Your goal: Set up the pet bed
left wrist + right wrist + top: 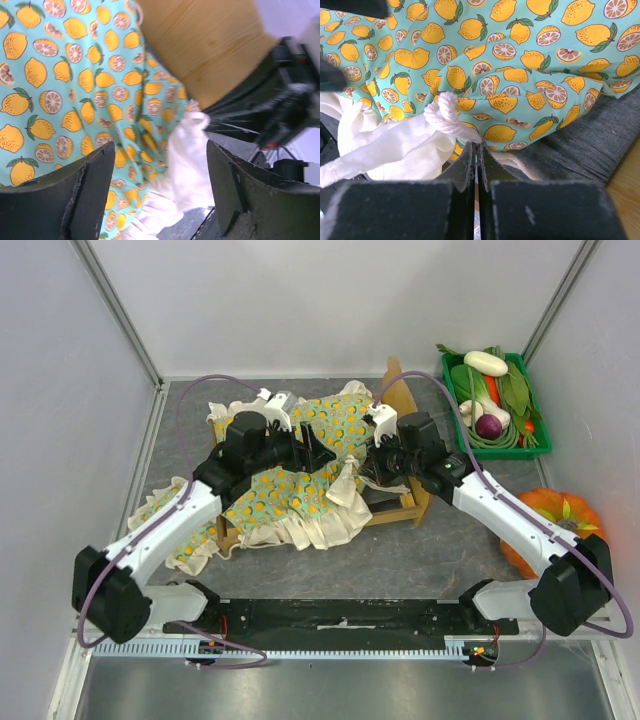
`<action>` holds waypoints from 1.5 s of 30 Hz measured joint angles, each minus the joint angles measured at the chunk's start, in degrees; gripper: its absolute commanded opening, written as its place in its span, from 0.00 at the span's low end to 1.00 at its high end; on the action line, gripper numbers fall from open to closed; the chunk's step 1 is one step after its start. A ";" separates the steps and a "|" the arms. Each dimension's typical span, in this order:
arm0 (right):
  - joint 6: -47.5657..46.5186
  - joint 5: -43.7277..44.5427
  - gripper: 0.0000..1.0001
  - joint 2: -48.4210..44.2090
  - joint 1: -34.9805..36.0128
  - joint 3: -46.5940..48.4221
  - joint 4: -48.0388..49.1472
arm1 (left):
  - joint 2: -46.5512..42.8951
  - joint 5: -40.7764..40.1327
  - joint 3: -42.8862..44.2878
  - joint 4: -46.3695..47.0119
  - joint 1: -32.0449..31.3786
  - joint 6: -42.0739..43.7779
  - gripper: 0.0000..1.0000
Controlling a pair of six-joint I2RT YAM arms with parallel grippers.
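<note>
The pet bed (402,508) lies mid-table, its arched wooden headboard (398,392) at the far right end. A green lemon-print cushion (290,490) with white frills is draped over most of it. My left gripper (316,448) hovers open over the cushion; in the left wrist view its fingers (90,190) stand either side of the white frill (185,165), with the headboard (205,45) beyond. My right gripper (477,147) is shut on the cushion's white tie, by its knot, just above the bed's dark grey fabric base (585,145).
A green crate of vegetables (497,405) stands at the back right. An orange pumpkin (555,515) sits beside the right arm. More frilled lemon-print fabric (190,545) lies under the left arm. White walls close in the table on three sides.
</note>
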 measured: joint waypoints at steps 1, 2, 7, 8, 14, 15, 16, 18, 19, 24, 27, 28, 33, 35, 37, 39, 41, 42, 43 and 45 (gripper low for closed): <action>0.31 -0.22 0.00 -0.09 0.02 0.00 -0.02 | -1.70 -0.74 -0.24 -0.09 -0.52 -0.15 0.81; 0.48 -0.37 0.00 -0.11 0.02 0.00 -0.02 | -3.63 -1.90 -0.57 -0.20 -1.49 -0.28 0.82; 1.38 -1.07 0.00 -0.11 0.04 0.00 0.02 | -8.87 -9.07 -2.21 -0.98 -10.25 -0.72 0.84; 1.57 -1.14 0.00 -0.11 0.04 0.00 0.02 | -8.70 -10.60 -2.45 -1.01 -12.52 -0.76 0.85; 2.19 -1.29 0.00 -0.11 0.07 0.00 0.07 | -3.43 -20.85 -5.40 -0.22 -21.27 -2.03 0.82; 2.23 -1.27 0.00 -0.11 0.07 0.00 0.07 | -2.58 -22.47 -6.23 -0.02 -21.35 -2.34 0.79; 2.27 -1.27 0.00 -0.11 0.07 -0.02 0.07 | -1.68 -24.35 -6.99 -0.04 -21.33 -2.62 0.75; 2.34 -1.20 0.00 -0.11 0.07 -0.02 0.04 | -0.11 -27.71 -7.76 -0.11 -21.20 -3.17 0.64; 2.34 -1.18 0.00 -0.11 0.07 -0.02 0.04 | 0.57 -29.14 -7.82 -0.11 -21.14 -3.37 0.58; 2.32 -0.92 0.00 -0.31 0.07 -0.22 -0.07 | 2.23 -33.44 -7.78 0.90 -21.11 -4.09 0.21; 2.32 -0.74 0.00 -0.68 0.07 -0.22 -0.22 | 3.13 -34.36 -7.78 1.60 -21.09 -4.37 0.02; 2.32 -0.76 0.00 -0.87 0.07 -0.22 -0.33 | 3.41 -34.38 -7.78 1.92 -21.11 -4.39 0.02; 1.70 -0.28 0.05 -2.49 0.07 -0.13 -2.29 | 4.00 -34.32 -7.76 2.10 -20.50 -4.33 0.02; 0.74 -0.20 0.09 -3.65 0.07 0.39 -5.20 | 3.98 -34.18 -7.76 2.12 -19.69 -4.33 0.02; -1.03 -0.20 0.09 -4.33 0.07 2.56 -10.01 | 3.96 -33.73 -7.76 2.08 -18.34 -4.33 0.02; -2.93 -0.81 0.12 -4.63 0.07 5.33 -14.32 | 3.85 -32.72 -7.76 2.08 -16.70 -4.28 0.02; -4.98 -2.95 0.14 -5.05 0.13 7.72 -18.21 | 3.76 -31.87 -7.65 2.08 -15.52 -4.24 0.02; -5.68 -4.66 0.18 -5.31 0.26 8.33 -19.61 | 3.76 -31.12 -7.43 2.05 -14.99 -4.20 0.02; -6.38 -7.69 0.33 -5.70 0.46 8.61 -21.09 | 3.76 -30.53 -7.15 2.03 -14.62 -4.04 0.02; -7.04 -13.20 0.41 -6.34 1.18 8.46 -23.30 | 3.76 -29.64 -6.60 2.05 -14.32 -3.82 0.02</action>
